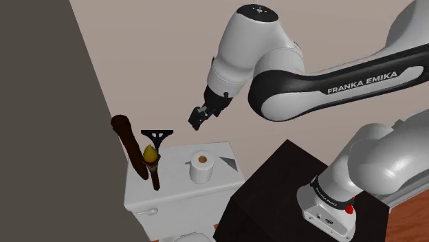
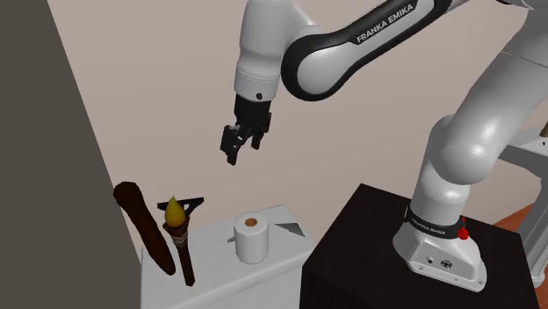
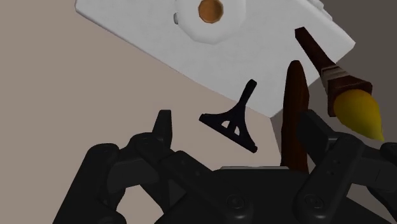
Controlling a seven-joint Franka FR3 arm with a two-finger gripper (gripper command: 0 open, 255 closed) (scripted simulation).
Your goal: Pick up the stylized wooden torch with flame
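Note:
The torch [image 1: 154,167] stands upright near the left end of the white toilet tank lid [image 1: 221,181], toward its front edge. It has a dark brown handle, a banded collar and a yellow flame tip. In the second exterior view the torch [image 2: 182,241] sits toward that view's left. My gripper [image 1: 201,117] hangs open in the air, above the tank and apart from the torch, nearer the shoulder view's right. From the wrist, the torch [image 3: 339,79] lies beyond the right finger [image 3: 316,132]. The gripper [image 3: 238,130] has nothing between its fingers.
A dark brown club [image 1: 130,146] leans right beside the torch. A black T-shaped tool [image 1: 157,135] stands behind them by the wall. A toilet paper roll [image 1: 202,168] sits mid-lid. A grey wall panel [image 1: 41,103] closes the shoulder view's left, and the dark stand [image 1: 275,192] is lower right.

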